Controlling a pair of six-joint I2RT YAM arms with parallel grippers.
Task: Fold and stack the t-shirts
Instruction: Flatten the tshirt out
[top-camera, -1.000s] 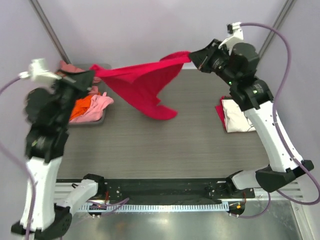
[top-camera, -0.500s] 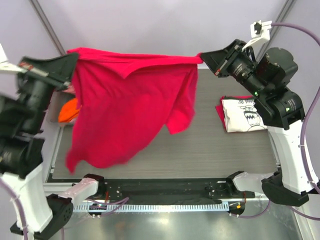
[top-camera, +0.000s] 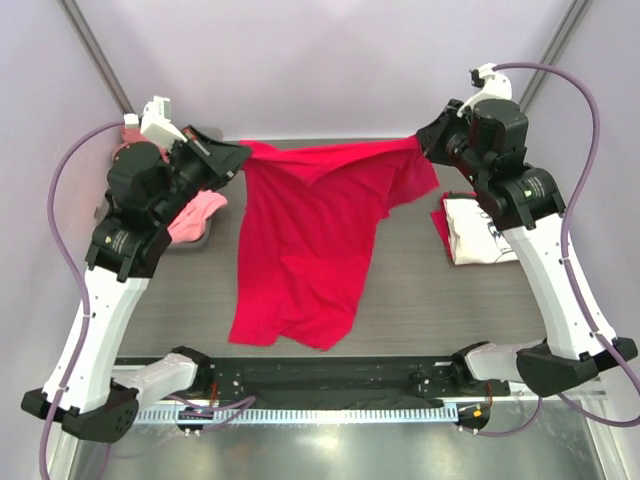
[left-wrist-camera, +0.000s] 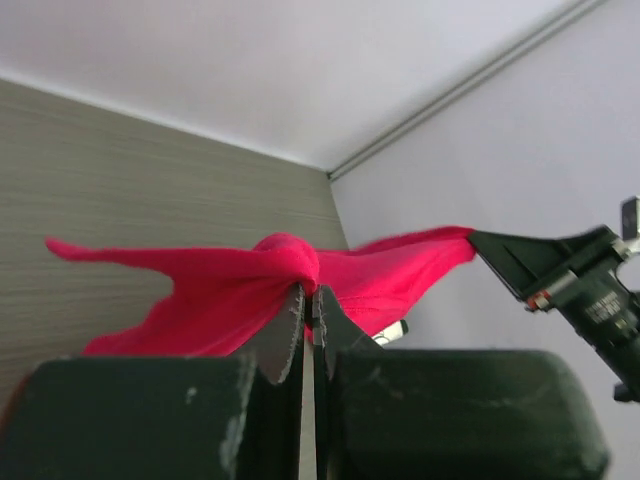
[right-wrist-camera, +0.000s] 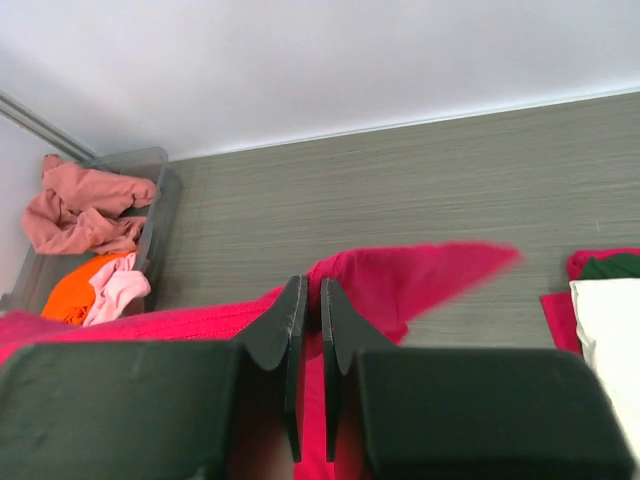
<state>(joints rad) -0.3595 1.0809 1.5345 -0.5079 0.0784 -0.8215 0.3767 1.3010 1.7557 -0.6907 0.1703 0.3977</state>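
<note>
A crimson-red t-shirt (top-camera: 305, 245) hangs spread between my two grippers above the table, its hem reaching near the front edge. My left gripper (top-camera: 240, 157) is shut on its left shoulder; in the left wrist view (left-wrist-camera: 311, 293) the red cloth (left-wrist-camera: 230, 285) bunches at the tips. My right gripper (top-camera: 424, 146) is shut on the right shoulder; in the right wrist view (right-wrist-camera: 313, 290) the cloth (right-wrist-camera: 420, 275) sits between the fingers. A folded cream shirt with dark print (top-camera: 482, 232) lies at the right on red and dark green cloth (right-wrist-camera: 612, 266). Orange, salmon-pink (right-wrist-camera: 85, 205) and light pink (top-camera: 197, 215) shirts lie in the bin.
The clear grey plastic bin (right-wrist-camera: 165, 185) stands at the back left of the grey table (top-camera: 420, 290). Purple walls close the back and sides. The arm bases and a black rail (top-camera: 330, 385) run along the near edge.
Both grippers have come down with the red shirt. The left arm swung back from far left. The shirt now hangs flatter and lower, its hem close to the front edge.
</note>
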